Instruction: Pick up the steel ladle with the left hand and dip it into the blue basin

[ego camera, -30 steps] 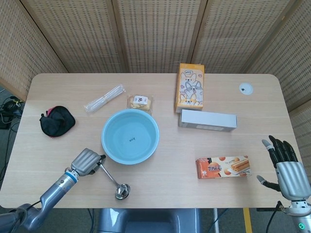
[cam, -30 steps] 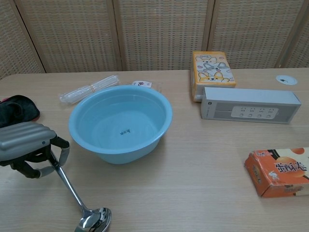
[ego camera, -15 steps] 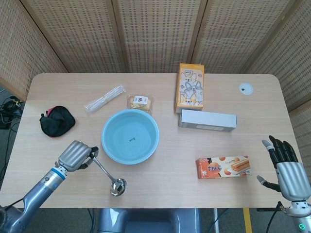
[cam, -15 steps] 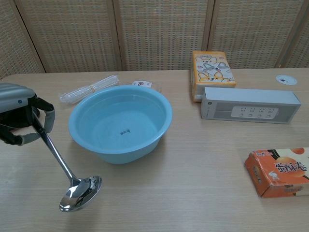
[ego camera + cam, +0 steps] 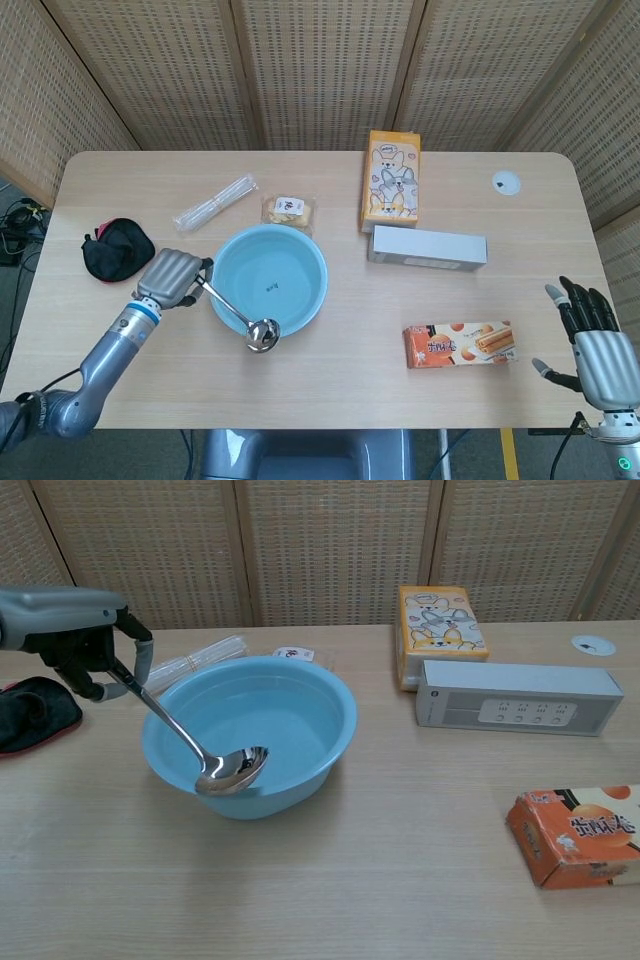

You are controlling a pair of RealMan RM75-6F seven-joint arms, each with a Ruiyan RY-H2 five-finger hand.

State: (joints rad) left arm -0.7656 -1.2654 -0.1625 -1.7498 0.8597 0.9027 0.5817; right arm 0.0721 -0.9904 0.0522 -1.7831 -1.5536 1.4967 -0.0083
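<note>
The left hand [image 5: 172,277] [image 5: 75,630] grips the thin handle of the shiny steel ladle [image 5: 238,315] [image 5: 196,742], whose mirror-bright bowl hangs at the near rim of the round light-blue plastic basin [image 5: 300,255] [image 5: 330,695]. The right hand [image 5: 592,336] hovers off the table's near right corner, fingers spread, holding nothing.

The left hand [image 5: 172,277] has a ribbed, silver-grey metal back above black fingers [image 5: 82,685] with pale grey pads. Behind the fingers, its wrist carries a white collar with a thin blue ring, then a smooth grey forearm tube. The right hand [image 5: 592,340] has the same silver ribbed back, black fingers [image 5: 580,302] and grey tips.
</note>
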